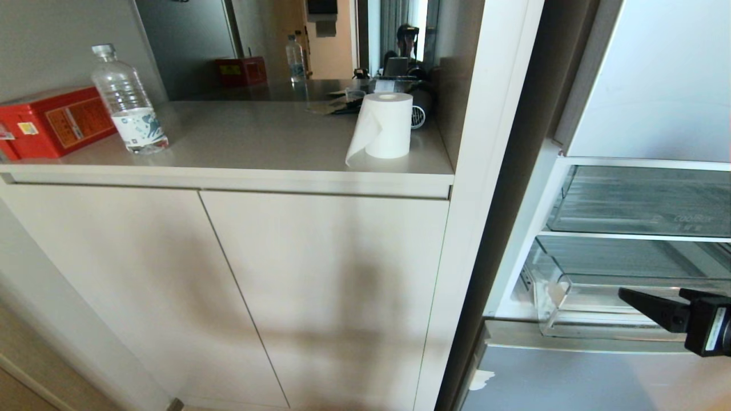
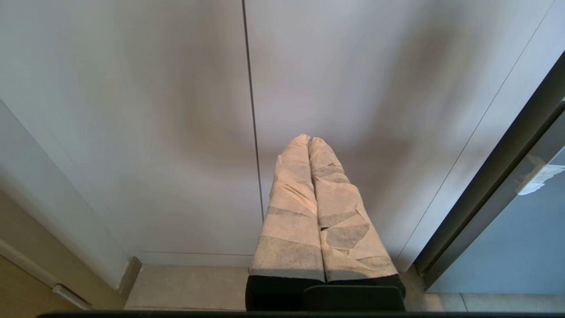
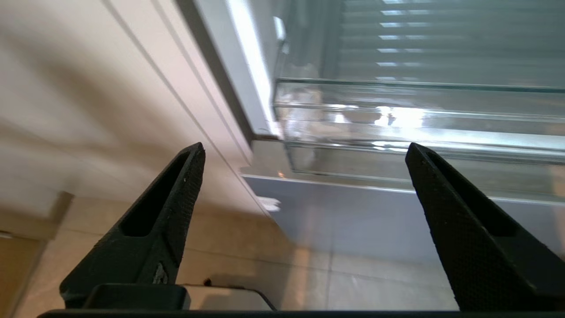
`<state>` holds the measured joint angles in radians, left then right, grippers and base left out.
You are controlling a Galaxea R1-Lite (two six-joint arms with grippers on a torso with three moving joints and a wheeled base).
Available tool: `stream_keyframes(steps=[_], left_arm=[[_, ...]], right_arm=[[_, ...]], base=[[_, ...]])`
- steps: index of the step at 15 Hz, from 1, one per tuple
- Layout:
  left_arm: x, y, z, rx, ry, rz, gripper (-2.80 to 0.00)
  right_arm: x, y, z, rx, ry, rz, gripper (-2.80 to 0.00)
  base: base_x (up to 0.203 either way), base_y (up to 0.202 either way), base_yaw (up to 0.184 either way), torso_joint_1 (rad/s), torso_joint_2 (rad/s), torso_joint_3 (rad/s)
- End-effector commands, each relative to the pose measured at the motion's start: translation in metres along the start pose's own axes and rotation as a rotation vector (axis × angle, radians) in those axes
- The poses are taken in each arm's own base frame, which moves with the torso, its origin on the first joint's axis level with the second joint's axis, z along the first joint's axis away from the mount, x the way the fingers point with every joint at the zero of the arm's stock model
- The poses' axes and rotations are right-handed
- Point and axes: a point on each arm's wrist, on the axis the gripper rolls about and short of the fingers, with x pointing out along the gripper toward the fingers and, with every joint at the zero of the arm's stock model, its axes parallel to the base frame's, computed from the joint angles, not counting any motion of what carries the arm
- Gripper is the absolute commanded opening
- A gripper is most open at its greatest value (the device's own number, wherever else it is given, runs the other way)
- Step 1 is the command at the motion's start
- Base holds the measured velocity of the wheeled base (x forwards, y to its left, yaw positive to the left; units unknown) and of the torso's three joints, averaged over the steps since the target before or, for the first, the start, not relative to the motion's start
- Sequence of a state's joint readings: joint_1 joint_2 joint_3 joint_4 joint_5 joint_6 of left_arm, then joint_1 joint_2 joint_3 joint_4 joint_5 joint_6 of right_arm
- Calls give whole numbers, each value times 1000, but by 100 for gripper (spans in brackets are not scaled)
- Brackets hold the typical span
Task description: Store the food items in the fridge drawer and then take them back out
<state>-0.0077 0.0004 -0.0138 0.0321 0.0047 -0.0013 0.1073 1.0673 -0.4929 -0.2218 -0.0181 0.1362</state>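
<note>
Head view, right side of the frame: open fridge with pale door panel above and two clear compartments below. The upper one is a clear bin with a ribbed floor and faint lettering at its front. Beneath it, at the lower right of the frame, the fridge drawer: wide, shallow, clear plastic, pulled forward past the fridge edge, with a patch of white tape at its front left corner; nothing is visible inside the part that shows. No fruit appears in any view. Left and centre of the frame: beige cabinet with two doors and a grey countertop, bearing a red box at far left, a clear water bottle beside it, and a white paper roll near the right end. Right gripper: black, entering at the lower right edge of the frame, its tips in front of the drawer's front wall and apart from it. Right wrist view: the two black fingers stand spread wide with nothing between them; the fridge drawer lies across the upper right of the frame, beyond the fingertips. Left wrist view: left gripper, fingers wrapped in pale tape and pressed together, empty, facing the cabinet doors at the centre of the frame.
</note>
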Motion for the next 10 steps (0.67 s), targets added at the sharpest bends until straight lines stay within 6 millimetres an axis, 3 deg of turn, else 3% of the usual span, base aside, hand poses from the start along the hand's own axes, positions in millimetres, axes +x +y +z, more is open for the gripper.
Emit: stream_keyframes(steps=[1,5,10], left_arm=[[0,0,0,0,0,0,-280],[0,0,0,0,0,0,-280],[0,0,0,0,0,0,-280]], right_arm=[[21,-7,7,6,46,-53,0],[62,-25,11,15,57,-131,0],[109,-40,-4,32,128,-173,0]], base=[[0,0,0,0,0,0],[0,0,0,0,0,0],[0,0,0,0,0,0]])
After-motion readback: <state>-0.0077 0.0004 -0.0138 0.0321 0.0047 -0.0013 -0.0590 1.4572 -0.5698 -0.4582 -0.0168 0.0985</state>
